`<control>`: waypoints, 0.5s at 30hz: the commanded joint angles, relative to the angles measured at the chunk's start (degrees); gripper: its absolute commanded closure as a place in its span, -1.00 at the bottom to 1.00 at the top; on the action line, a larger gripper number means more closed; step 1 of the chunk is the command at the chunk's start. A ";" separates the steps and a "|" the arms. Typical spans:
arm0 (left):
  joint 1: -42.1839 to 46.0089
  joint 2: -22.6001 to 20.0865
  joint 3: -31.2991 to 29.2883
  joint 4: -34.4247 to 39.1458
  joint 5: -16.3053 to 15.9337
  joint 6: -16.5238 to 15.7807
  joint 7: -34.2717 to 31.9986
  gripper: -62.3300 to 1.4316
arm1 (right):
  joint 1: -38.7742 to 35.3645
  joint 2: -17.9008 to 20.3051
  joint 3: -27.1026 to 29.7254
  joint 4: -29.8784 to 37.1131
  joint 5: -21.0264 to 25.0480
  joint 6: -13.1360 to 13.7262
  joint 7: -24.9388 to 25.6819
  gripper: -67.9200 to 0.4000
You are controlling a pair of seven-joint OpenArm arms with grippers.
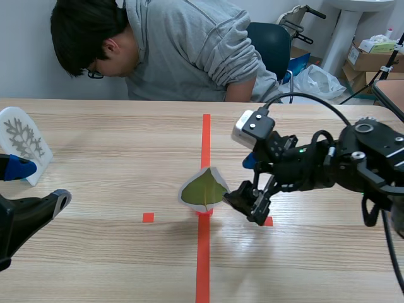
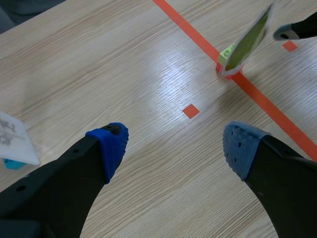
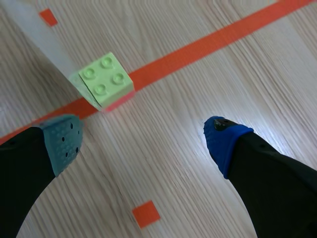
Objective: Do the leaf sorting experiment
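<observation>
In the scene view the green leaf card (image 1: 203,189) stands tilted at the frame's centre, on the orange tape line (image 1: 203,265). The right gripper (image 1: 246,207) sits just to its right, fingers spread and holding nothing. The right wrist view shows the card's foot: a light green brick (image 3: 105,79) ahead of the gripper, near one pad. The left gripper (image 1: 39,183), at the lower left, is likewise spread and empty. A white leaf card (image 1: 22,142) stands beside it. A person (image 1: 189,50) leans over the far edge.
</observation>
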State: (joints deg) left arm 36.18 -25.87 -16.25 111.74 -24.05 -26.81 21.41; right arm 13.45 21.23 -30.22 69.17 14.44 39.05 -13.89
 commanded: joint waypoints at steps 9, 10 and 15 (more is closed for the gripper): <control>-0.02 0.46 0.15 0.61 -0.37 0.07 -0.79 -0.39 | 3.26 -5.88 -1.05 -4.22 -1.46 -0.09 1.95 -0.47; -0.02 0.46 0.15 0.61 -0.37 0.07 -0.87 -0.39 | 3.32 -6.12 -1.05 -4.33 -1.49 -0.24 2.10 -0.47; -0.02 0.46 0.15 0.61 -0.37 0.07 -0.96 -0.39 | 3.39 -6.34 -1.05 -4.33 -1.49 -0.44 2.03 -0.39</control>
State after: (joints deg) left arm 36.18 -25.87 -16.25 111.74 -24.05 -26.81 21.19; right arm 15.38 14.46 -31.66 63.94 12.40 38.54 -12.47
